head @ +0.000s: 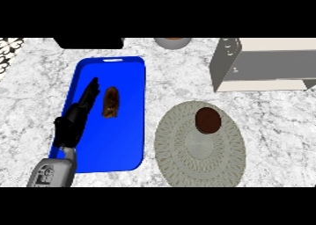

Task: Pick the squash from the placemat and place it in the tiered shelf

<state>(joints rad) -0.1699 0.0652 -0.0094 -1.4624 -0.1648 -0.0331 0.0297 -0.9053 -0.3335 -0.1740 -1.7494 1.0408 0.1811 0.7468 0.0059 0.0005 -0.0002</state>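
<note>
Left hand point(79, 115) over blue tray point(131, 132), fingers straight, grasping nothing. Squash point(207, 120) on placemat point(186, 162), frame centre-right: likely stiff, smooth, rollable; grasp across middle.

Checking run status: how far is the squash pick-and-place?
Nothing is done yet: the squash lies on the round placemat. In hand: the left robot hand is open over the blue tray, fingers straight, no grasp. Left: grasp, lift, and place in the tiered shelf.

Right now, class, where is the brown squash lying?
In the head view the squash lies on the round placemat right of centre on the counter, to the right of the left hand's straight fingers, below the tiered shelf at upper right.
</note>
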